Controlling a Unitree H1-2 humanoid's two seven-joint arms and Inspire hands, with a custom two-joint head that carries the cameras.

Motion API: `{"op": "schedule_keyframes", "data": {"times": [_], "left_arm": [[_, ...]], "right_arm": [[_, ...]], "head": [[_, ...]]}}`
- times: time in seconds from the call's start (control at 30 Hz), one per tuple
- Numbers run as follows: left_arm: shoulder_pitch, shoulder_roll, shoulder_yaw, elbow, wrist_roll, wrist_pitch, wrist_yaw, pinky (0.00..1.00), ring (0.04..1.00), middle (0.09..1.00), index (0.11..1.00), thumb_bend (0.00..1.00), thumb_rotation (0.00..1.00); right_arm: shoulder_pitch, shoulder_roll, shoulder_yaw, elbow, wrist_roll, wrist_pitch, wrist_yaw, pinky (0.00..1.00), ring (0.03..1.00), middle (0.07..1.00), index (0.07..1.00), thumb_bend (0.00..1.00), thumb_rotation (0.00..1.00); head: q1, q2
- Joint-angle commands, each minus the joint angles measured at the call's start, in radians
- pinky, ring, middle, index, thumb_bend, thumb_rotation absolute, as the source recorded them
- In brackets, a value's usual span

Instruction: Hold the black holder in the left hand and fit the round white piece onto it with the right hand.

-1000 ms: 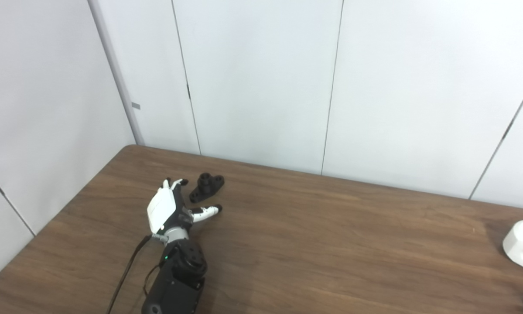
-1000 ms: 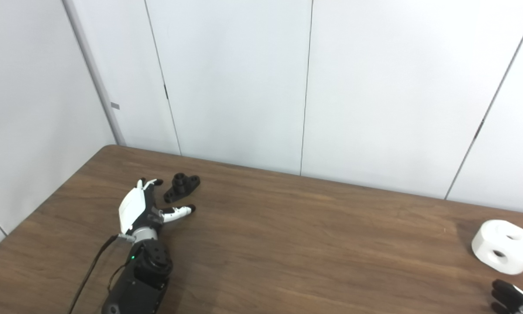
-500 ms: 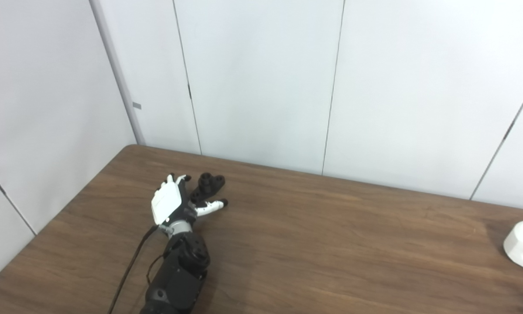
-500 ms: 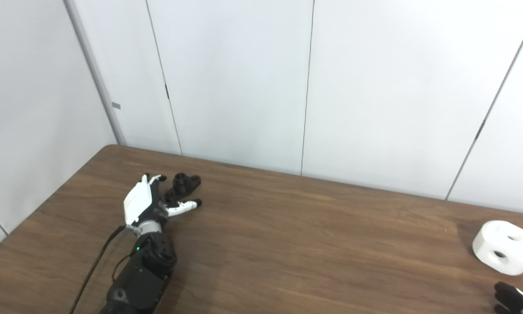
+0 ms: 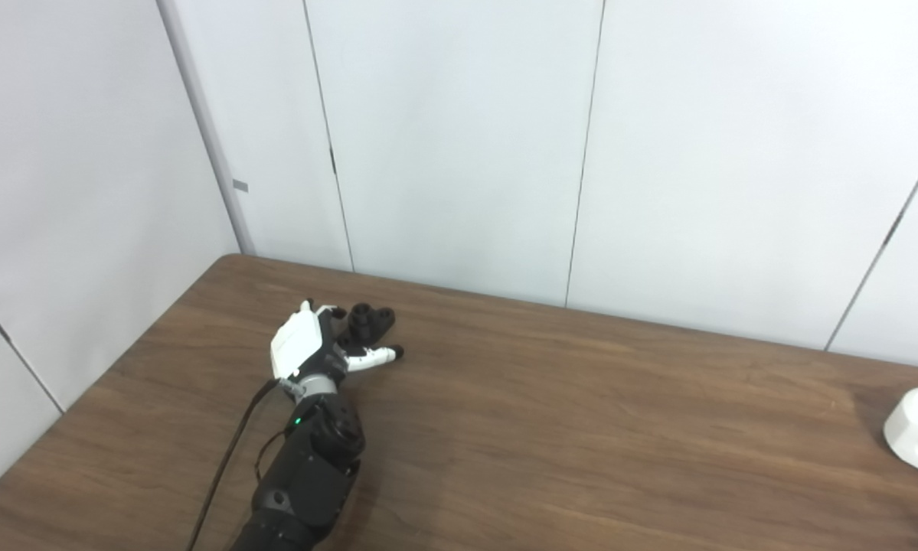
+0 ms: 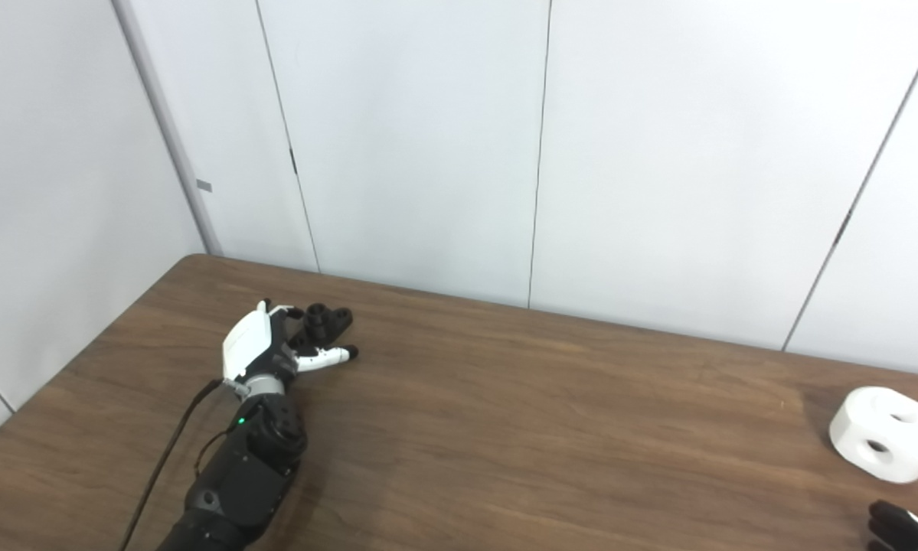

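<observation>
The small black plastic holder (image 5: 365, 322) lies on the brown wood-grain table (image 5: 581, 428), toward its far left corner, with the left hand (image 5: 305, 350) brought up against its near side. The fingers (image 5: 328, 311) are spread and reach along the left of the holder while the thumb (image 5: 378, 354) points out across its near side; nothing is grasped yet, and whether the holder is already touched cannot be told.

The round white piece with holes in its side (image 6: 886, 433) rests at the far right of the table, well apart from the holder. Only the dark fingertips of the right hand (image 6: 899, 526) are seen at the bottom right corner, just short of the white piece; whether that hand is released or clenched cannot be told.

The likeliest failure is judged to be a nudge: the holder is light and low, and if the fingers are closed unevenly it could be pushed away toward the back edge of the table or spun out of the grasp. A shallow pinch could also let it tilt once lifted, which would spoil the later fit.

Little room is left behind the holder before the back edge and the white panelled wall (image 5: 459, 138). A wide bare stretch of table lies between the two parts, where the meeting of the hands could be carried out freely. The white piece sits near the right limit of both views.
</observation>
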Motion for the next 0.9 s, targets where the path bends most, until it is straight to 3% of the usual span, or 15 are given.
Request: {"op": "schedule_keyframes", "data": {"times": [0.0, 0.13, 0.43, 0.73, 0.77, 0.8, 0.87], "left_arm": [[-0.03, -0.014, 0.001, 0.021, 0.004, 0.009, -0.05, 1.0, 1.0, 1.0, 0.767, 0.96, 0.22], [-0.032, -0.027, 0.024, 0.03, 0.033, 0.009, -0.058, 1.0, 1.0, 1.0, 0.727, 0.95, 0.21], [-0.036, -0.066, 0.12, 0.038, 0.174, 0.009, -0.102, 1.0, 1.0, 1.0, 0.643, 0.92, 0.21], [-0.029, -0.086, 0.168, 0.03, 0.271, 0.009, -0.138, 1.0, 1.0, 1.0, 0.536, 0.88, 0.19], [-0.026, -0.086, 0.168, 0.027, 0.282, 0.009, -0.145, 1.0, 1.0, 1.0, 0.512, 0.7, 0.13], [-0.024, -0.086, 0.168, 0.025, 0.288, 0.009, -0.15, 1.0, 1.0, 1.0, 0.501, 0.62, 0.1], [-0.021, -0.086, 0.166, 0.024, 0.295, 0.009, -0.153, 1.0, 1.0, 1.0, 0.491, 0.54, 0.08]], "right_arm": [[0.027, -0.002, 0.007, -0.013, 0.002, 0.015, 0.005, 0.9, 0.911, 0.869, 0.78, 1.0, 0.49], [0.03, -0.004, 0.008, -0.024, 0.0, 0.024, 0.0, 0.82, 0.874, 0.845, 0.759, 1.0, 0.49], [0.029, -0.01, 0.008, -0.023, -0.001, 0.026, 0.0, 0.75, 0.837, 0.82, 0.732, 1.0, 0.52], [0.028, -0.016, 0.007, -0.018, -0.003, 0.022, 0.003, 0.7, 0.812, 0.803, 0.715, 1.0, 0.52], [0.028, -0.016, 0.006, -0.016, 0.0, 0.021, 0.005, 0.7, 0.811, 0.801, 0.714, 1.0, 0.52], [0.027, -0.015, 0.006, -0.015, 0.003, 0.02, 0.006, 0.69, 0.808, 0.799, 0.712, 1.0, 0.52], [0.027, -0.015, 0.005, -0.011, 0.005, 0.017, 0.008, 0.68, 0.8, 0.793, 0.709, 1.0, 0.52]], "head": [[0.002, 0.002], [0.006, 0.007], [0.011, 0.012], [0.013, 0.013], [0.013, 0.013], [0.013, 0.013], [0.013, 0.013]]}}
